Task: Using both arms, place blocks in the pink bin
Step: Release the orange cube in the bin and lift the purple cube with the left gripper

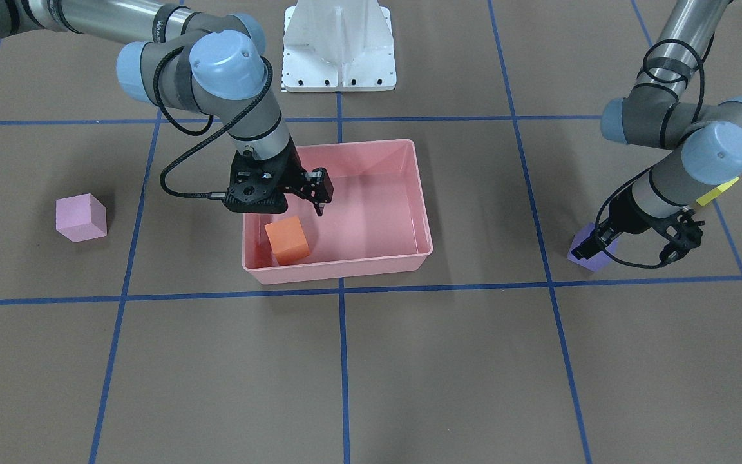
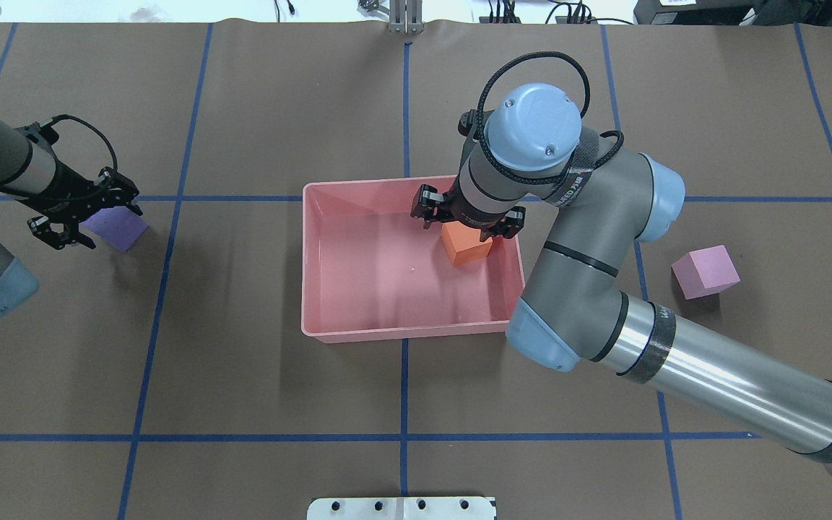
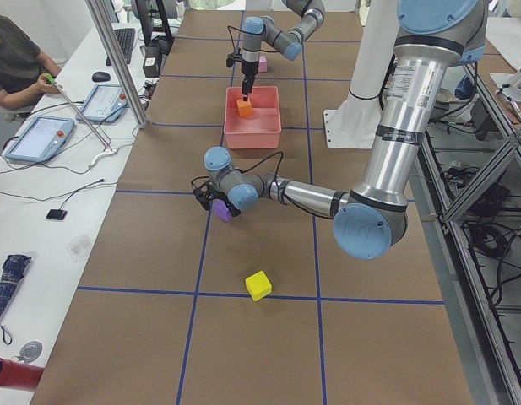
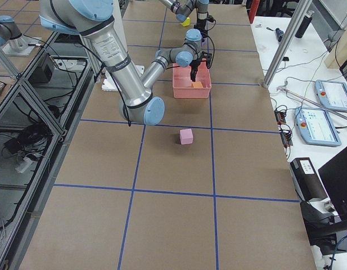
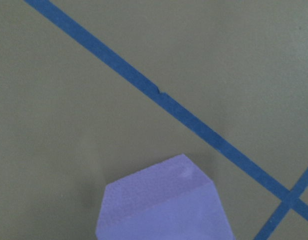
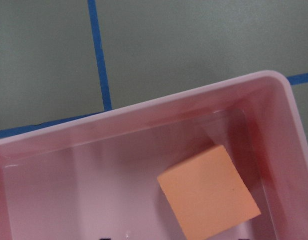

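The orange cube lies inside the pink bin, near the end wall on the robot's right. My right gripper hangs just above it, open and empty. The right wrist view shows the cube free on the bin floor. My left gripper is open, low over the table, right next to the purple cube, which fills the bottom of the left wrist view. The light pink cube sits on the table to the right of the bin. The yellow cube lies beyond the left arm.
Blue tape lines mark a grid on the brown table. The white pedestal stands at the robot's side behind the bin. Operators' desks with tablets run along the far side.
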Controlling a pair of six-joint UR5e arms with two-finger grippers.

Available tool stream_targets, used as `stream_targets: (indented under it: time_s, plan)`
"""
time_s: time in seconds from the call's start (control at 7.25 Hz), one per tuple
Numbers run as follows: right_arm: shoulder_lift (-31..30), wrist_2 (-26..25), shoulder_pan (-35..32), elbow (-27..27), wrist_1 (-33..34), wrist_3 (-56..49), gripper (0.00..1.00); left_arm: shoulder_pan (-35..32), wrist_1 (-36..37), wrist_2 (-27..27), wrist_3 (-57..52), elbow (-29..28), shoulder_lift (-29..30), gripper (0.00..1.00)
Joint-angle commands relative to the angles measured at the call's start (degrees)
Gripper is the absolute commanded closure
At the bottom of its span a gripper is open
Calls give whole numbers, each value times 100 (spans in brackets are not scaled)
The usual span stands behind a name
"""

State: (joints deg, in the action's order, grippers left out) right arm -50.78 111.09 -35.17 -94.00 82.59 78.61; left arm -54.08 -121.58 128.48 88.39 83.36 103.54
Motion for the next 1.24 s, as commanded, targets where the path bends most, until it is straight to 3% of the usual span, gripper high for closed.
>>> stream_targets:
  time_s: [0.0,0.14,0.41,0.69,0.97,1.1]
  plan:
    - [-72,-17,-77,-222,3,137,1,-24,11,-34,20,-22,8,49]
    - [-307,-9,-226,-503,3,137,1,-33,11,-17,12,-4,25,99]
    - [-1227,262,-813,-1162,3,50,2,-163,63,210,212,162,366,100]
    - [-1940,692,-1402,-1252,3,-674,1,-191,719,362,1054,844,972,100]
    - [-2539,1202,-2044,-1235,12,-2045,1,-25,2225,335,1180,1199,2206,100]
    - [-2794,1291,-2203,-1217,12,-2565,1,359,2974,57,1189,1217,2745,100]
